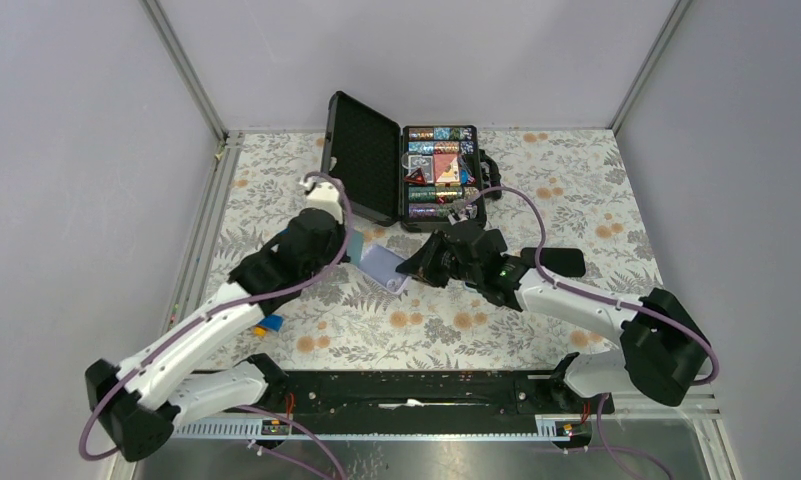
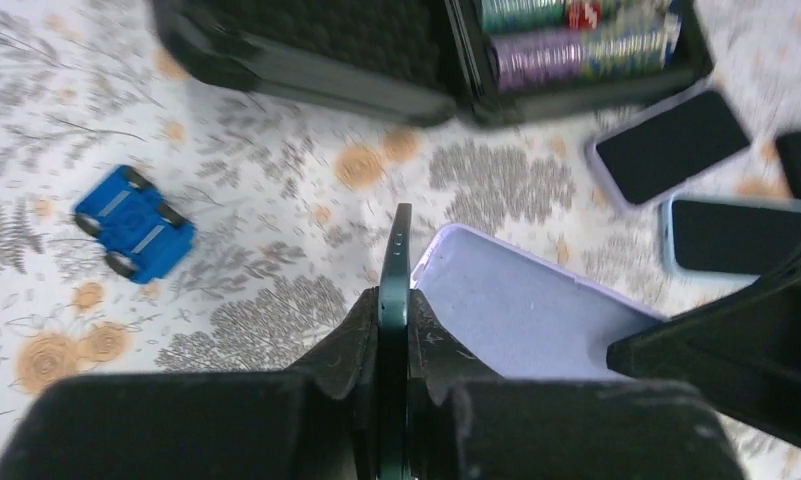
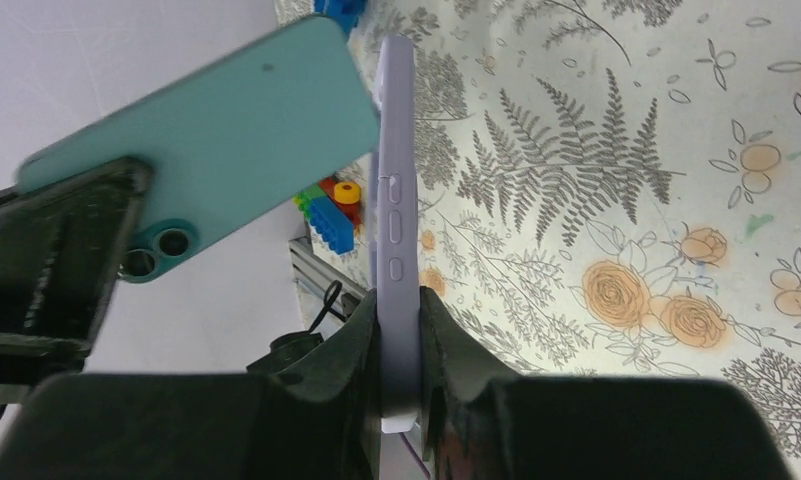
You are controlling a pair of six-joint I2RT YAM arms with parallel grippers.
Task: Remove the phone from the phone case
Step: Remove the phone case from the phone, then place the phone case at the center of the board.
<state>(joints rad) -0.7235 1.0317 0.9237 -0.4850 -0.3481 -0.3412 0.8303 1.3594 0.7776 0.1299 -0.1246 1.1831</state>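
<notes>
My left gripper [image 2: 396,300] is shut on the thin edge of a teal phone [image 2: 397,255], held edge-on. The right wrist view shows that phone's back and twin camera lenses [image 3: 216,140], with the left gripper's fingers [image 3: 56,270] around its lower end. My right gripper [image 3: 396,300] is shut on the side of the lavender phone case [image 3: 394,200], which also stands on edge. The case's open inside [image 2: 526,310] faces the phone and has nothing in it. Phone [image 1: 356,243] and case [image 1: 386,265] sit close side by side above the mat, between the left gripper [image 1: 348,248] and the right gripper [image 1: 416,268].
An open black hard case [image 1: 366,160] with colourful packs stands at the back. Other phones [image 2: 671,145] [image 2: 736,235] lie screen up on the floral mat. A blue toy car [image 2: 134,222] and toy bricks [image 1: 269,325] lie left; a flat black object [image 1: 556,262] lies right.
</notes>
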